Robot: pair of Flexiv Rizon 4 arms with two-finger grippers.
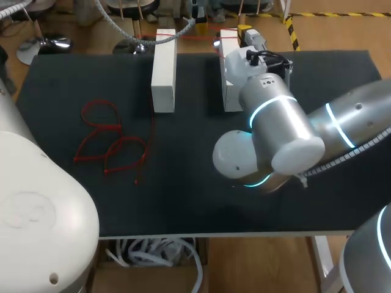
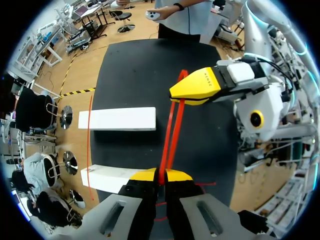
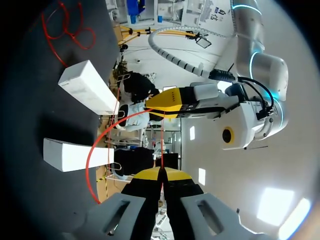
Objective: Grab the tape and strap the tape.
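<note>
Held tape [image 2: 169,135], blocks [image 1: 164,73] at far table [image 1: 61,79] edge

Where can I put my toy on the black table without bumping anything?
The far left corner of the table is bare, bordered by the left white block and the red tape loops. The near strip in front of the loops is bare too. It's crowded around the right white block, under the right arm.
</note>
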